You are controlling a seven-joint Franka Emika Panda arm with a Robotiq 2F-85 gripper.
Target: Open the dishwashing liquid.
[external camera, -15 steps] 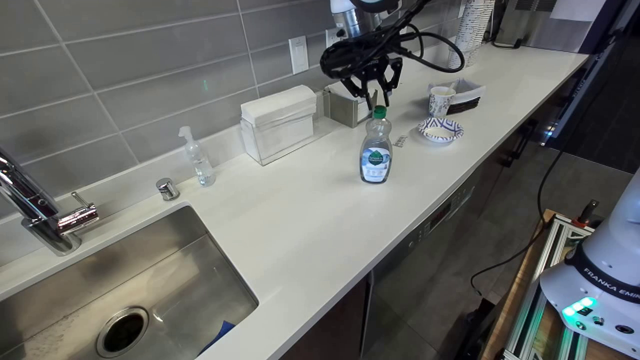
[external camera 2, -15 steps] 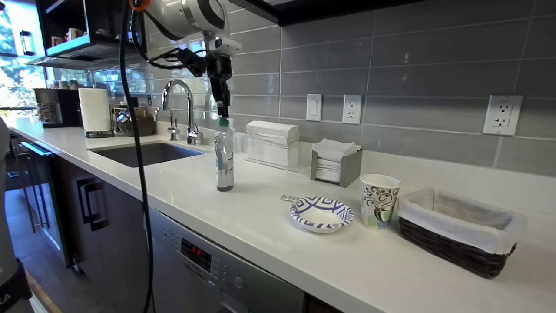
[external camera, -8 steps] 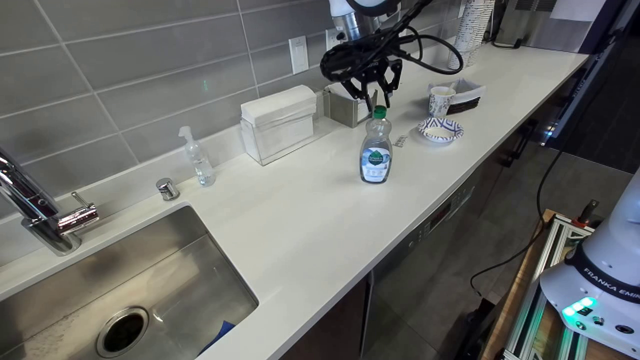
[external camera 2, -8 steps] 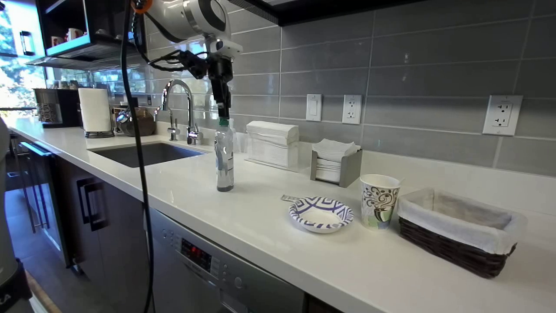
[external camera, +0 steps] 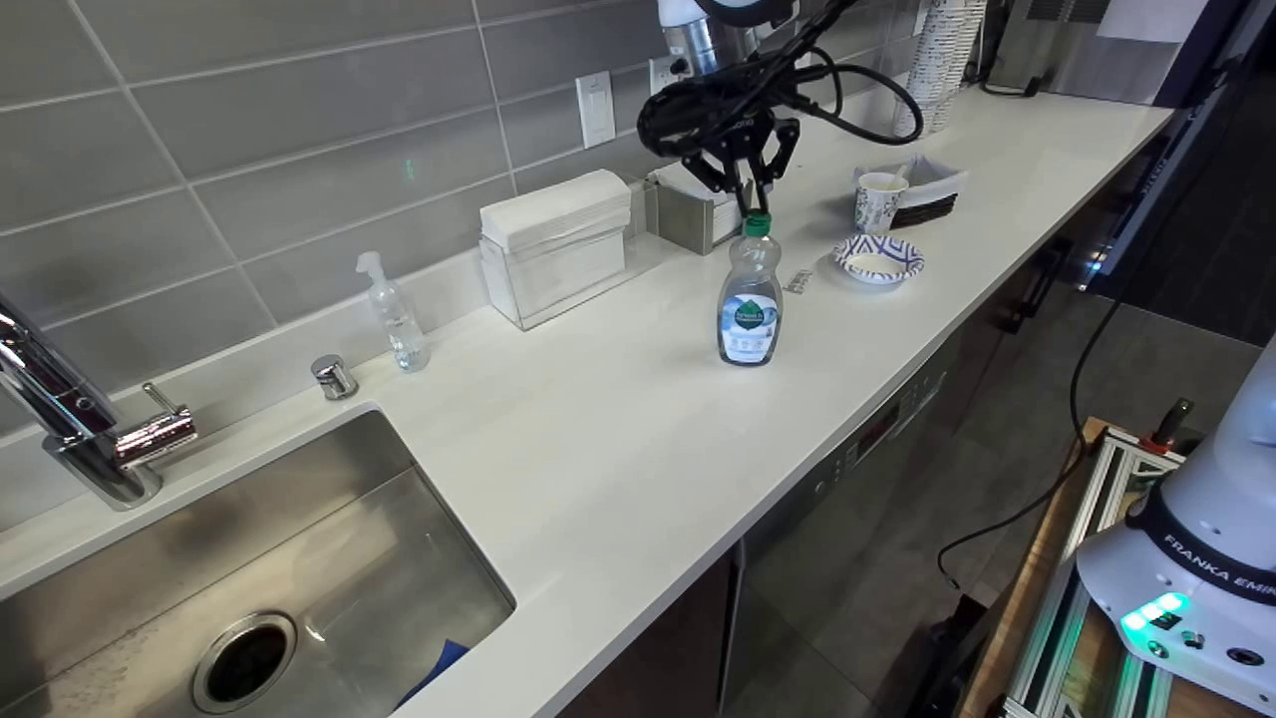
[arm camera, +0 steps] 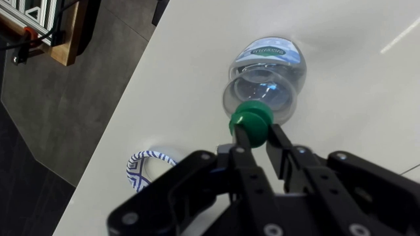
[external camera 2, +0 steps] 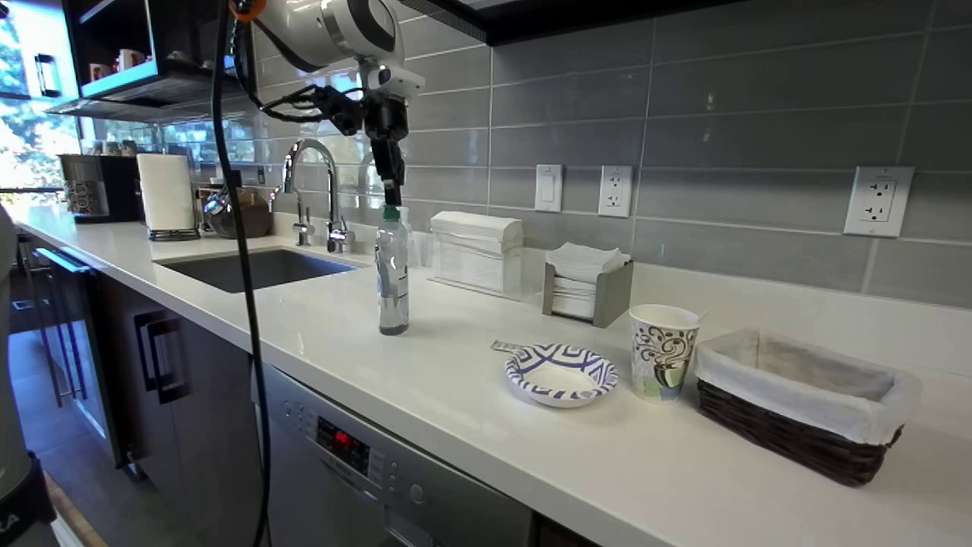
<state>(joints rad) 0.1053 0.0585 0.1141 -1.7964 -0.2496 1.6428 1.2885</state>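
The dishwashing liquid (external camera: 750, 329) is a clear bottle with a blue-and-white label and a green cap (external camera: 758, 227). It stands upright on the white counter (external camera: 598, 439) and also shows in an exterior view (external camera 2: 392, 289) and in the wrist view (arm camera: 270, 54). The cap looks shut in the wrist view (arm camera: 254, 111). My gripper (external camera: 755, 211) points down from directly above the bottle. Its fingertips sit at the top of the cap, one on each side, in the wrist view (arm camera: 256, 128). No gap shows between fingers and cap; the far side of the contact is hidden.
A patterned bowl (external camera 2: 562, 376), a paper cup (external camera 2: 663, 353) and a lined basket (external camera 2: 805, 403) stand along the counter. Napkin holders (external camera: 558, 259) (external camera: 688, 209) and a pump bottle (external camera: 399, 324) stand by the wall. The sink (external camera: 399, 568) and the counter's front edge are nearby.
My gripper's fingers have come closer together, from part open to against the top of the cap. The arm has barely moved, and the bottle stands where it was.
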